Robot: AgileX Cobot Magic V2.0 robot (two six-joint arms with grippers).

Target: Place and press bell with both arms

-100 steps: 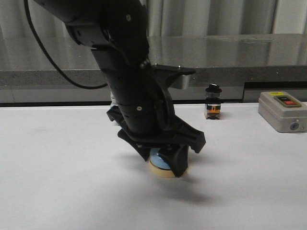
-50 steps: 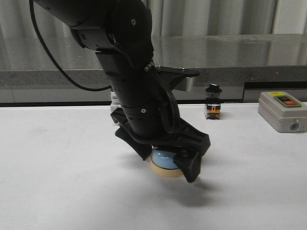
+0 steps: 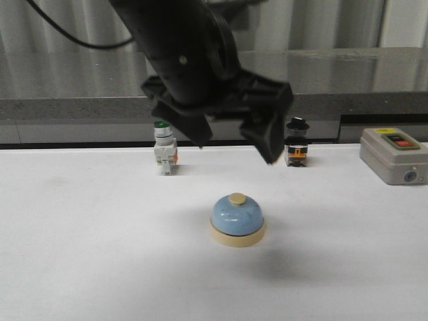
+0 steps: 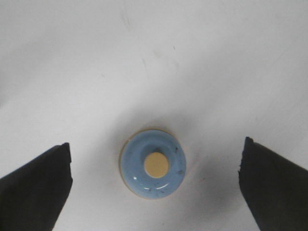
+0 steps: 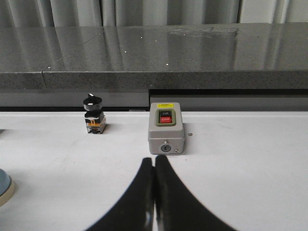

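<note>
Your left pincer hung above the table, spread wide and holding nothing. In the left wrist view its two dark fingers stood far apart, one on each side of the bell, touching neither it nor the table.

The bell sat upright on the white table, roughly centre in the front view, directly under the left pincer with a clear gap between them. Blue dome, cream base, cream button on top. A soft shadow lay on the table around it.

Your right pincer was closed, its fingers pressed together with nothing between them, as the right wrist view showed. It does not appear in the front view. The bell's edge just showed at the side of that wrist view, well apart from the fingers.

Along the back of the table you had three switch units: a green-capped white push-button behind and left of the bell, a black-knobbed selector switch behind and right, and a grey box with red and black buttons at the far right. All stood well apart from the bell. Behind them ran a grey stone-look ledge.
</note>
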